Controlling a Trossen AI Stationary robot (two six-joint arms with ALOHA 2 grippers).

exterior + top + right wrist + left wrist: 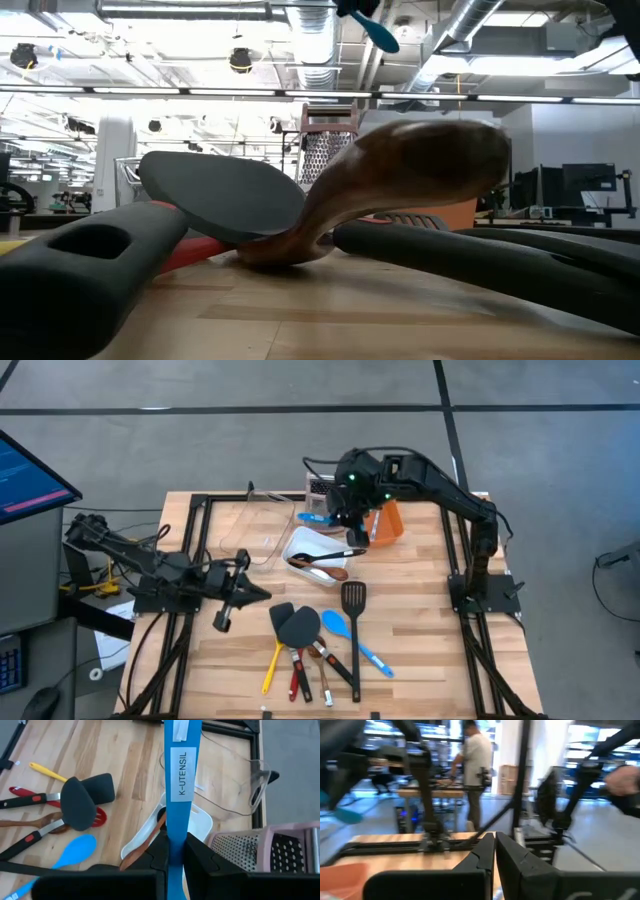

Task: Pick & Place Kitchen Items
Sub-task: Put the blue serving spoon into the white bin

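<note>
One blue utensil (175,795) is in transit: the right gripper (174,851) is clamped narrow on its handle, which carries a white label reading K-UTENSIL, and holds it in the air above the white tub (312,547) at the far middle of the table (420,660). In the high view the same gripper (345,510) hangs between the grater (320,488) and the orange tub (390,520), with only a short blue end (312,517) poking out.

Judging by that, the step in hand is the carry-and-place of this piece, and the orange tub looks the likely target, since the gripper hangs close beside it. The next move would call for lowering the piece into that tub, then letting go.

Still on the near boards wait the slotted turner (353,600), a blue spoon (338,624), two black spatulas (297,624) and the yellow-, red- and wood-handled tools beside them.

The left gripper (222,622) moves above the left side of the table, fingers pressed together and holding nothing.

Hard to make out: the carried utensil's working end is cut off in the right wrist view and mostly hidden under the arm from above. The clear tub (258,528) shows only as faint edges. The low view is filled by a wooden spoon (400,180) and a spatula blade (220,195) close to the lens, hiding nearly everything behind.
</note>
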